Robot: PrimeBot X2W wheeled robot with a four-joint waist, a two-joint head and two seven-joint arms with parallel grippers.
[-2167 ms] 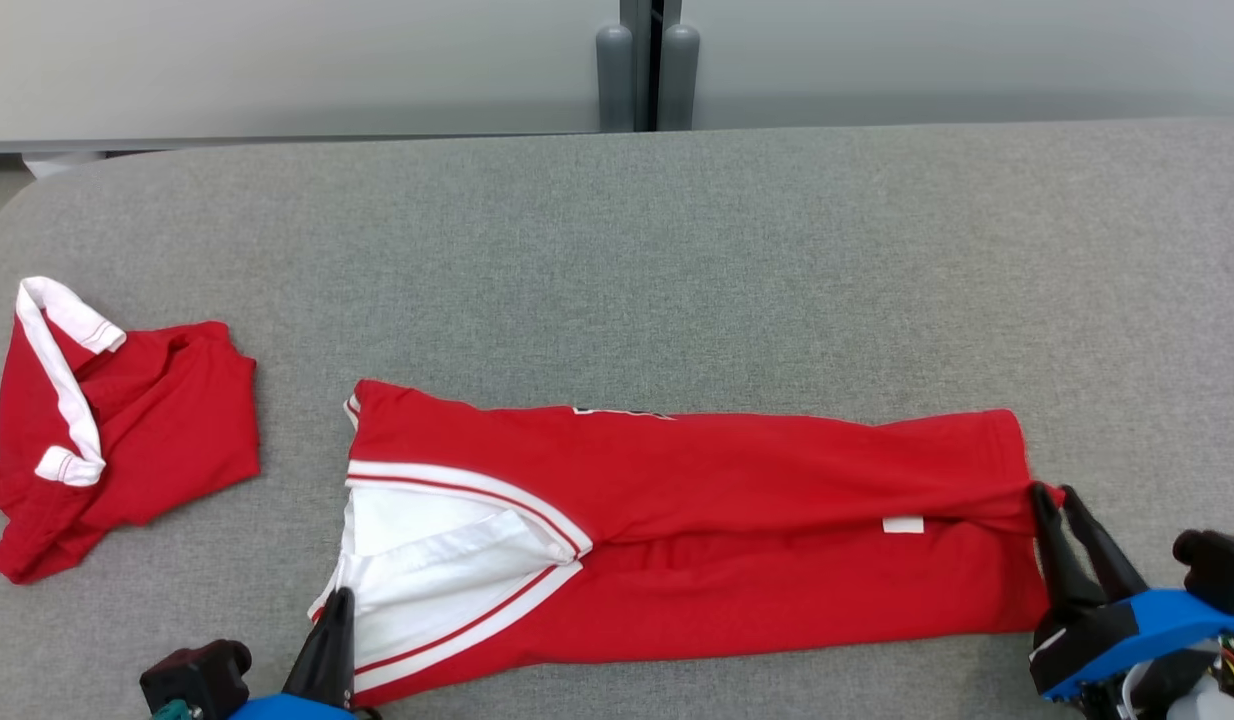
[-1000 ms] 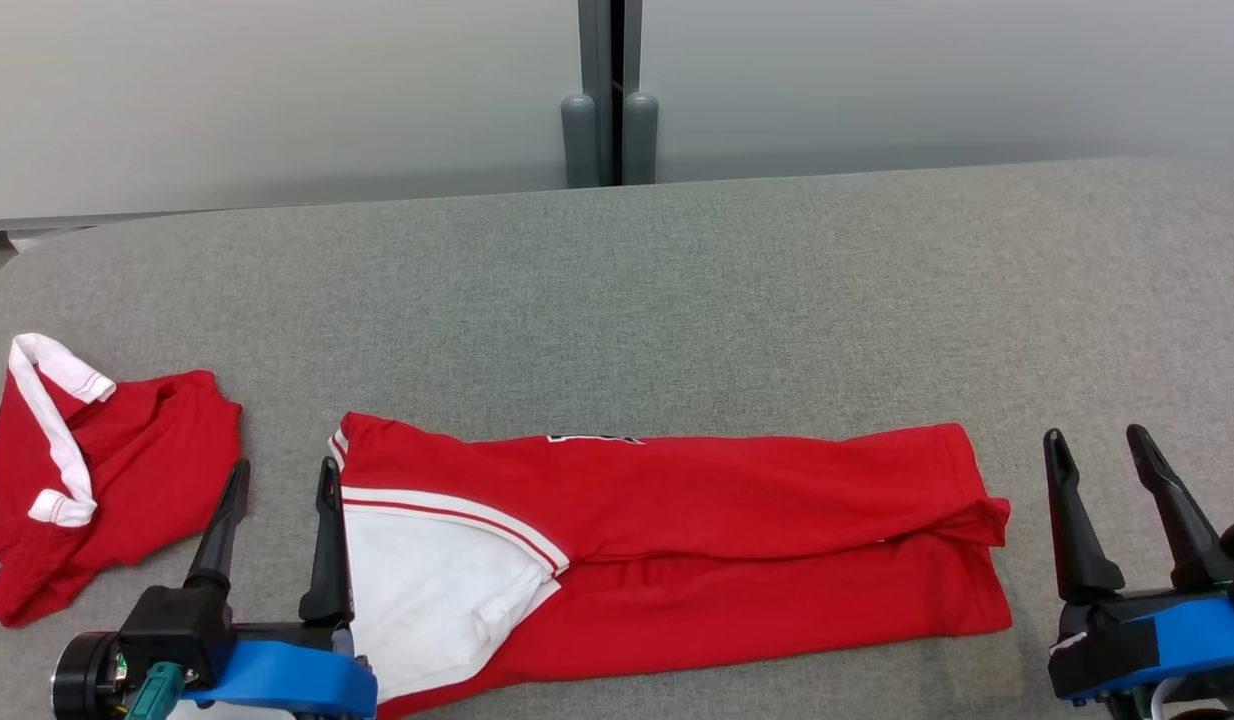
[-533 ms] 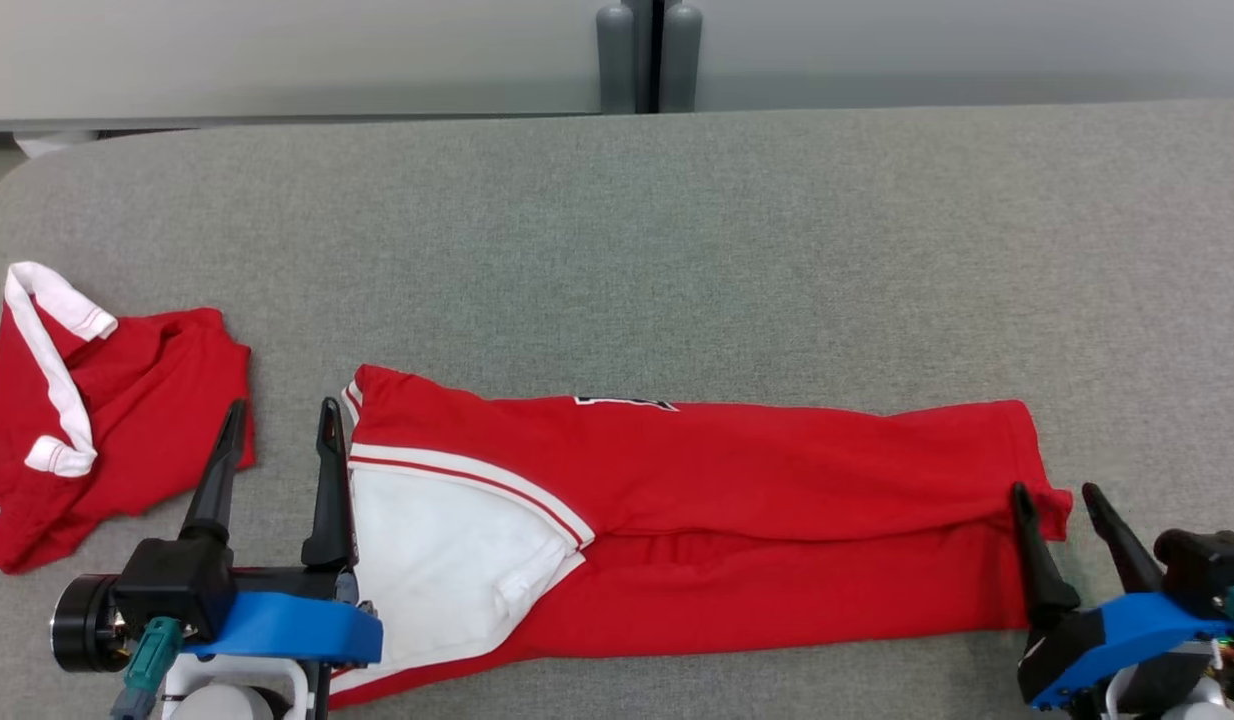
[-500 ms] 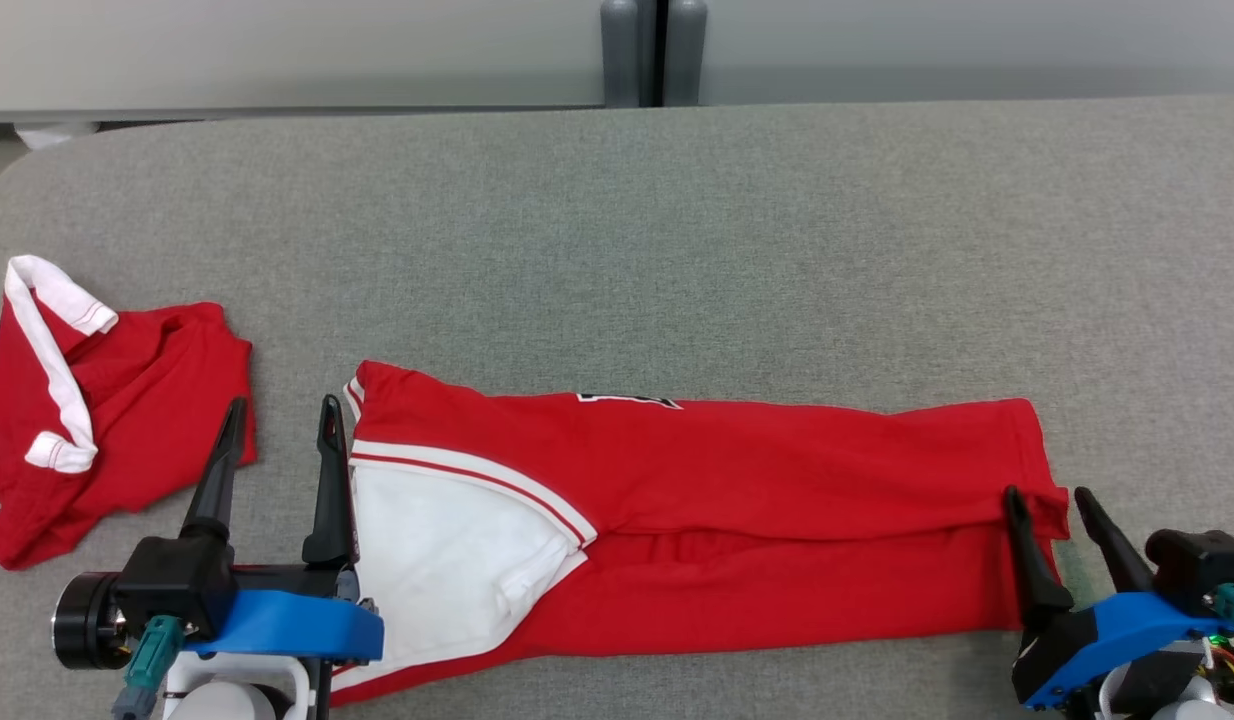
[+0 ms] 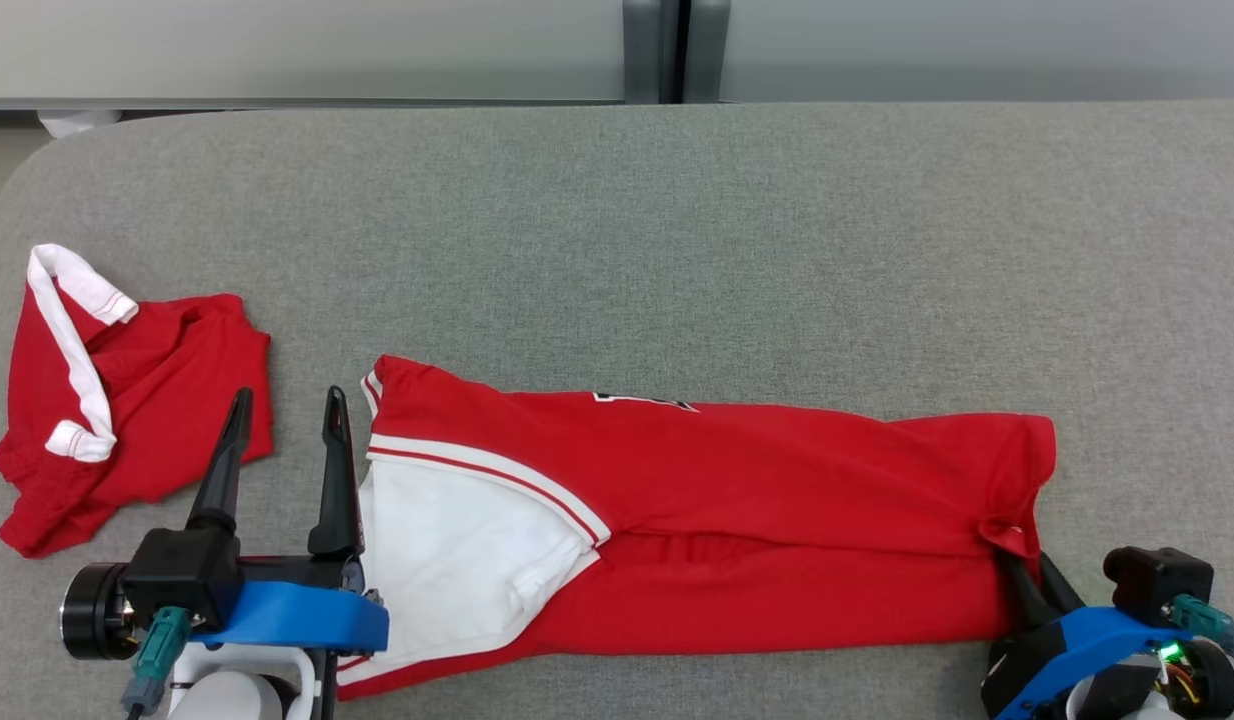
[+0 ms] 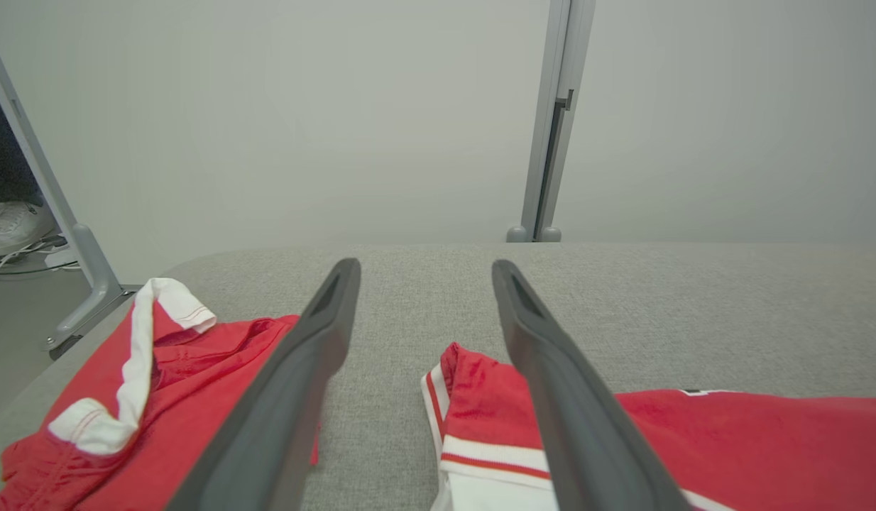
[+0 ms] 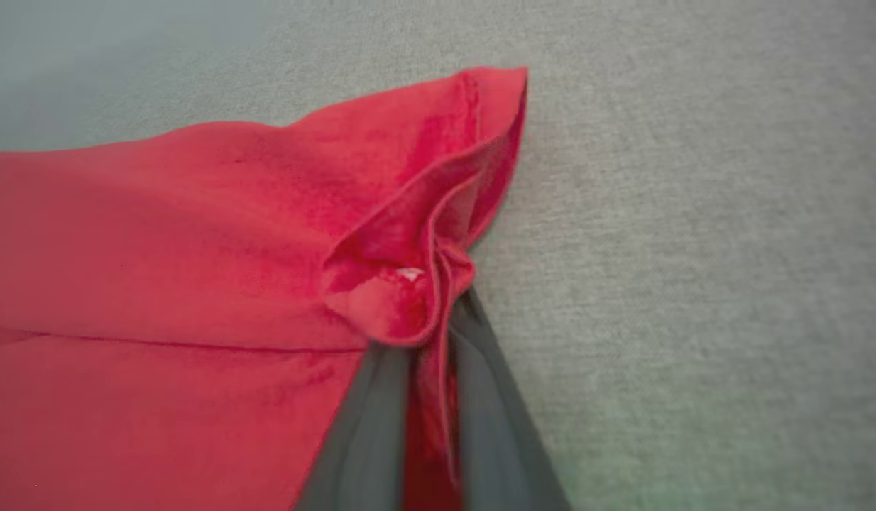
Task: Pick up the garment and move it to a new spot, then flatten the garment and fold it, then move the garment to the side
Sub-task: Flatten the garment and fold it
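Red jersey (image 5: 737, 500) lies on the near part of the grey padded table (image 5: 677, 220) as a long strip. In head view it runs from 8 o'clock to 4 o'clock: neck end w/ white trim and white lining at 8, hem end at 4. Both long sides look folded in toward a centre line, so pickup, re-placing, flattening and the lengthwise fold read as done. Strip is fairly smooth, w/ a few soft ridges along the middle. The hem corner is bunched.

R gripper (image 5: 1032, 575), at 4 o'clock, is pinched narrow on that hem corner. Right wrist view shows red cloth squeezed between the two dark fingers (image 7: 367, 426), w/ a small puckered lobe just past the tips.

L gripper (image 5: 287, 400), at 8 o'clock, has its jaws wide w/ nothing in them. It sits over bare table between the jersey's neck edge and a second red garment (image 5: 137, 400), crumpled at 9 o'clock w/ a white band. Its inner finger is just beside the neck edge; can't tell if it touches.

Left to do, prob.: crosswise fold(s), hem end carried over toward the neck, then shift the packet aside. The pinch on the hem looks like the start of that fold. Approx. two-thirds through, by my reckoning.
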